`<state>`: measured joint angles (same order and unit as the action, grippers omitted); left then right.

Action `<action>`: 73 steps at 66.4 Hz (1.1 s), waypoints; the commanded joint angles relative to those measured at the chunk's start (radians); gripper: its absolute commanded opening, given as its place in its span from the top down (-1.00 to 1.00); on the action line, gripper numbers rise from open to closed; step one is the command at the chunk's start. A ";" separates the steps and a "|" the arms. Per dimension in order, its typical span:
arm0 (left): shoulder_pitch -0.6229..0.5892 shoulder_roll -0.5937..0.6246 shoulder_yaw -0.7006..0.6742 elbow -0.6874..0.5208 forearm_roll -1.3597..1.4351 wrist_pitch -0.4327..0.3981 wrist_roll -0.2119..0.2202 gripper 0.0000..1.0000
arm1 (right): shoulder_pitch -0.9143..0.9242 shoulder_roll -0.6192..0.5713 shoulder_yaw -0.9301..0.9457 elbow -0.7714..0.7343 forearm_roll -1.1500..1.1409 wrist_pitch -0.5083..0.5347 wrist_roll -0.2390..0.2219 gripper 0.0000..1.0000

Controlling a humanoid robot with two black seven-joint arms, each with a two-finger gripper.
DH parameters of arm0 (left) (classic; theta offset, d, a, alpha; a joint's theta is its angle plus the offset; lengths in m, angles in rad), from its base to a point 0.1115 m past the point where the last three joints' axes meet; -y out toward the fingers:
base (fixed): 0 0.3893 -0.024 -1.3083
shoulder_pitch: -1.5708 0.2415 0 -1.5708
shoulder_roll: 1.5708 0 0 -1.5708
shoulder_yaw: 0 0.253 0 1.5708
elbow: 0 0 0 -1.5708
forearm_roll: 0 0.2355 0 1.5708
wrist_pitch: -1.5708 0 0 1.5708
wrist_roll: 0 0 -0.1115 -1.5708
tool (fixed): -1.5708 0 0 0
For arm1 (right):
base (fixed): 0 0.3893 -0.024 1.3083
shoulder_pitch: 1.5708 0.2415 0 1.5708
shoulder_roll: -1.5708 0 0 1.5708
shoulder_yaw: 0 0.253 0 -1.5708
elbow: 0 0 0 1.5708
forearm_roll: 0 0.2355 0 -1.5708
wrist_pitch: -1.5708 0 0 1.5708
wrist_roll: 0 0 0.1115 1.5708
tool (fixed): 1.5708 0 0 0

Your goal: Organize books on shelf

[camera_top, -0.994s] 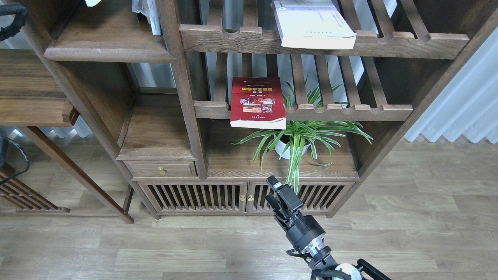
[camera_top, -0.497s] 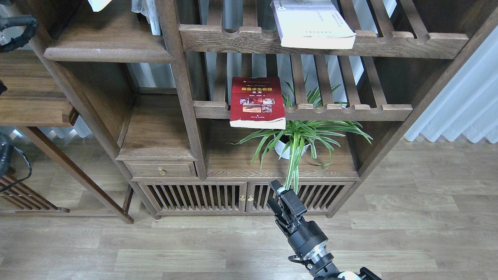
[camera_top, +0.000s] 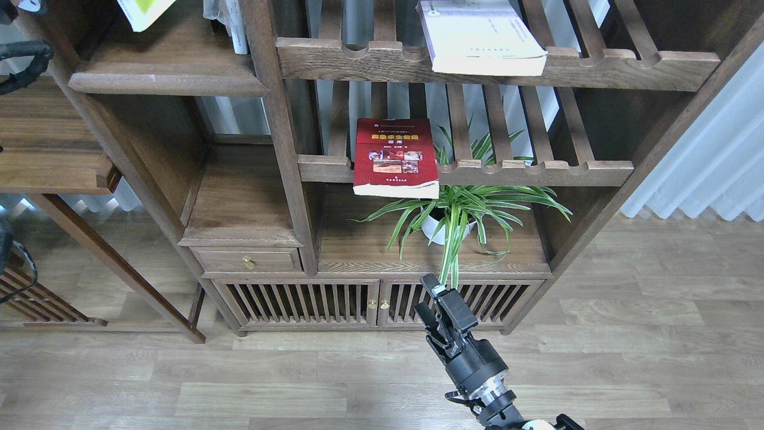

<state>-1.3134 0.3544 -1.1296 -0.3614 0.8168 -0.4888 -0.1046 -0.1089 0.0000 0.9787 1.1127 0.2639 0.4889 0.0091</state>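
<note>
A corner of the yellow-green book [camera_top: 142, 12] pokes in at the top left, above the dark plank shelf [camera_top: 167, 57]; the rest of it is cut off by the frame edge, and what holds it is out of view. The dark red book [camera_top: 394, 156] lies flat on the middle slatted shelf, overhanging its front rail. On the upper slatted shelf lies the pale lilac-white book [camera_top: 481, 37], also overhanging. My right gripper [camera_top: 434, 303] hangs low in front of the cabinet doors, fingers apart and empty. Only black and pale grey parts of my left arm [camera_top: 24, 57] show.
A spider plant in a white pot [camera_top: 452, 222] stands under the red book, its leaves reaching down toward my right gripper. Pale rolled items [camera_top: 230, 24] stand at the back right of the plank shelf. A small drawer [camera_top: 248, 261] and slatted cabinet doors [camera_top: 334, 301] sit below.
The yellow-green book's corner has come further down into view at the top left. My right gripper has slid slightly to the right. The other two books have not moved.
</note>
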 commanded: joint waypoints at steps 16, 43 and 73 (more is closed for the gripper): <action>0.002 0.017 0.051 0.002 0.007 0.000 0.003 0.96 | -0.001 0.000 0.002 0.002 0.000 0.000 0.000 -0.97; 0.016 0.015 0.071 0.002 0.007 0.000 0.002 0.93 | 0.000 0.000 0.002 0.002 0.001 0.000 0.000 -0.97; 0.014 0.006 0.074 0.016 0.005 0.000 -0.021 0.96 | 0.002 0.000 0.002 0.009 0.006 0.000 0.005 -0.97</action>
<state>-1.3053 0.3617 -1.0554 -0.3379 0.8233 -0.4887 -0.1115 -0.1059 0.0000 0.9803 1.1203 0.2670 0.4885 0.0116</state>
